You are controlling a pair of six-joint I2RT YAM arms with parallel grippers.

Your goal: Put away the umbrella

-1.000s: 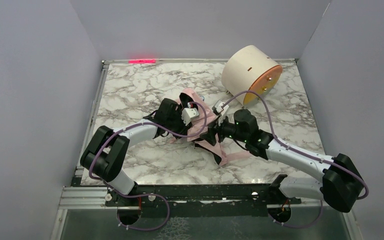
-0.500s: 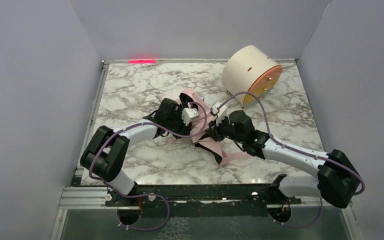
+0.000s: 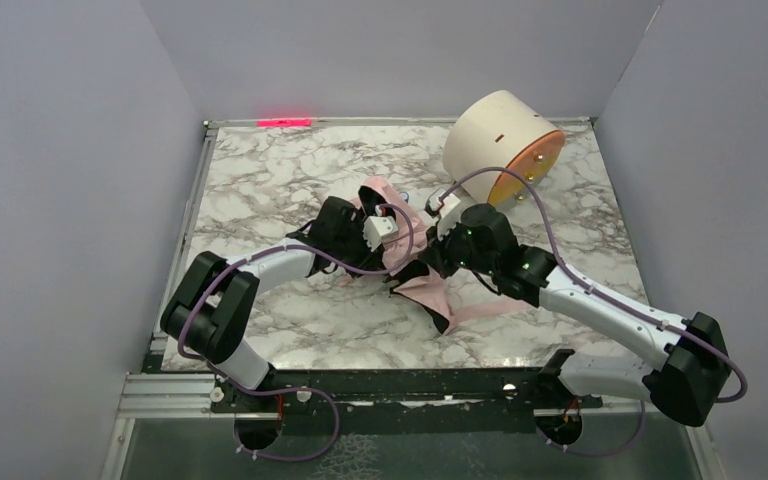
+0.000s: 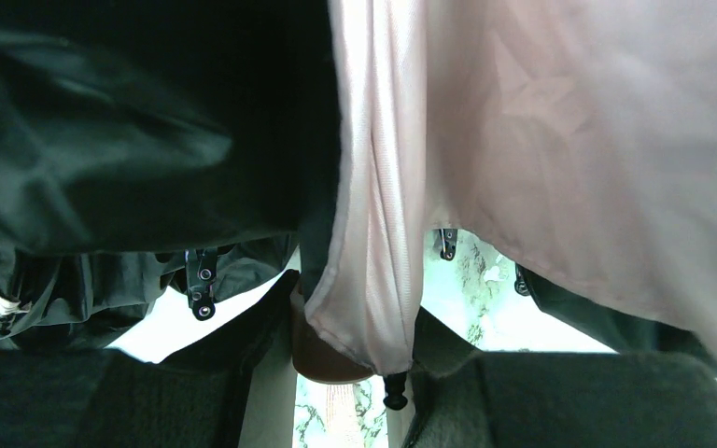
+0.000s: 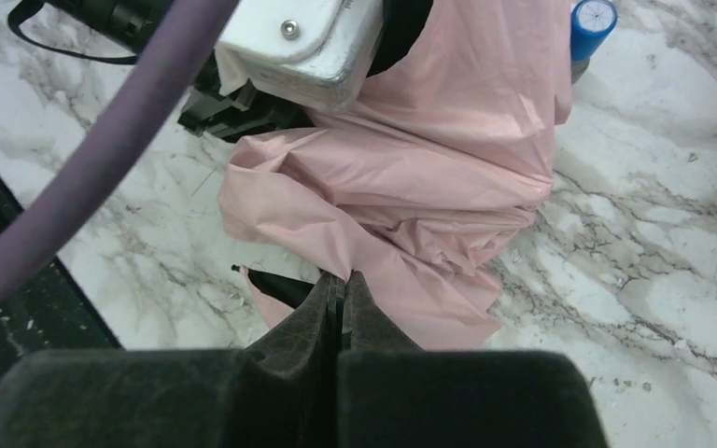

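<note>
left gripper [image 4: 355, 397] sits at a narrow gap, clamped on a hanging fold of the umbrella [image 3: 418, 288], with pink fabric and black lining packed between its fingers. right gripper [image 5: 341, 285] is fully closed, tips touching the near edge of the pink canopy; can't tell if any cloth is pinched. The umbrella lies crumpled mid-surface [image 3: 260, 170] between both arms, well apart from the cream drum [image 3: 490, 135] at the far right.

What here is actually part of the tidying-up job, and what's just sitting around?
Part of the job: the pink umbrella; the left end effector, with umbrella fabric between its fingers; the right end effector, shut at the fabric's edge.
Just lying about: the cream drum with an orange face, on the marble table.
</note>
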